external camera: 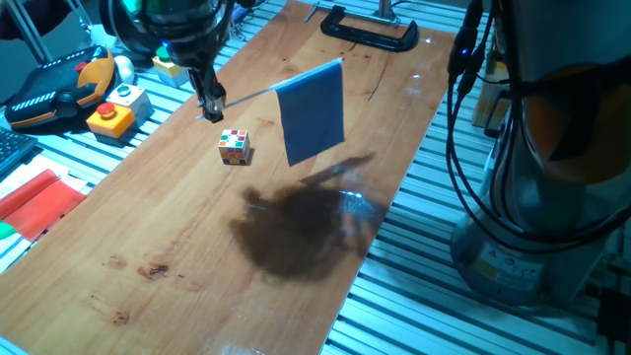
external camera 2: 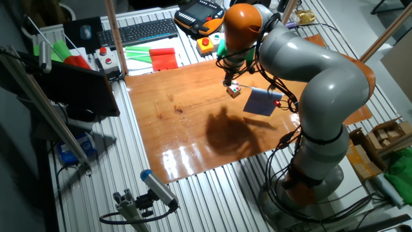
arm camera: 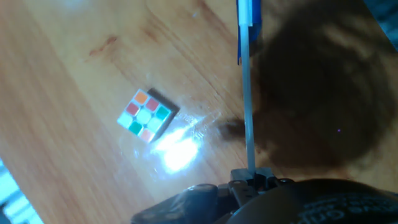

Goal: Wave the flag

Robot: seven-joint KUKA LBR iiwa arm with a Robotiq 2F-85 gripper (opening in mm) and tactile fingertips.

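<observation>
Claw (external camera: 211, 106) is gripping the flag (external camera: 313, 112) stick above the bench (external camera: 197, 247); cube (external camera: 234, 146) is sitting at its 5 o'clock.

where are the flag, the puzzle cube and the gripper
flag (external camera: 314, 111), one fixed view, middle of the blue cloth
puzzle cube (external camera: 234, 146), one fixed view, its front face
gripper (external camera: 212, 106), one fixed view, fingertips clamped on the flag's stick

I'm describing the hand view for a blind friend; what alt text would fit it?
The robot's fingers grip a thin white stick carrying a royal-blue cloth flag above a wooden table. A small multicoloured puzzle cube sits on the table to the stick's left, beside a bright glare spot.
</observation>
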